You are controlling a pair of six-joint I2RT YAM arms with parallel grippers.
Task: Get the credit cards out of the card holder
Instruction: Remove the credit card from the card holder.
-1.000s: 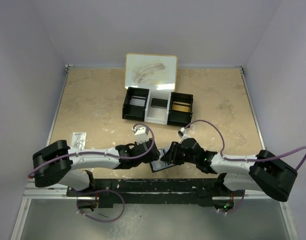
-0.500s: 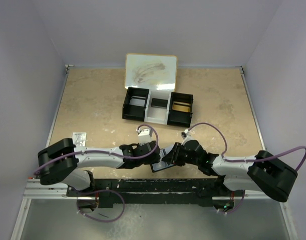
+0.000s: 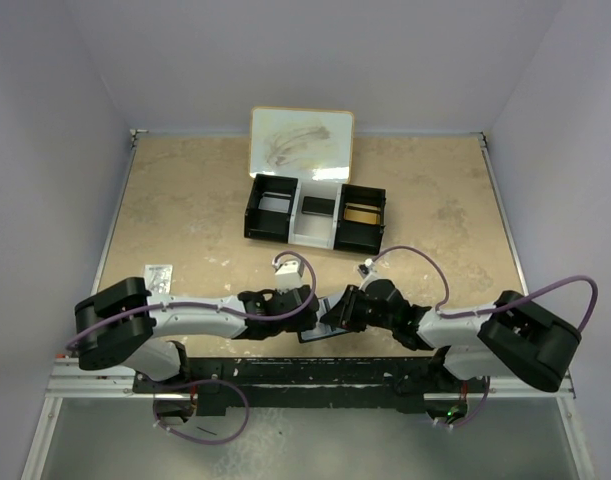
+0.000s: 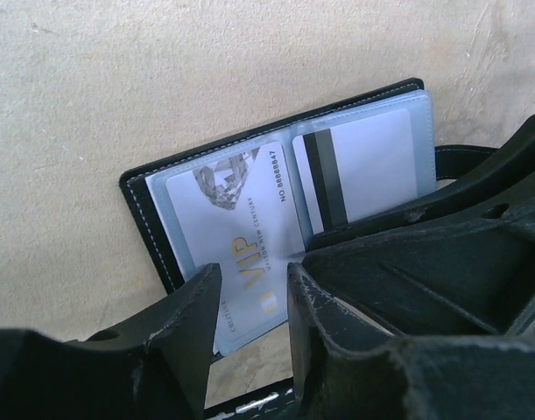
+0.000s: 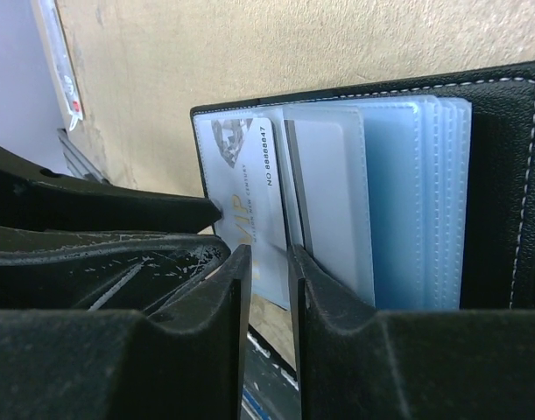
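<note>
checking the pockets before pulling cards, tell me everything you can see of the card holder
The card holder is a black leather-like bifold with pale edge stitching, lying open on the beige table. Inside are bluish clear sleeves: one holds a white VIP card with a diamond picture, the next a black-striped card. The left pincer, open, flanks the VIP card's lower end; the right pincer is close beside it.

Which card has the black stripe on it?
The white card in the card holder has the black stripe running across it. The other card beside it has a diamond picture and gold VIP letters instead.
</note>
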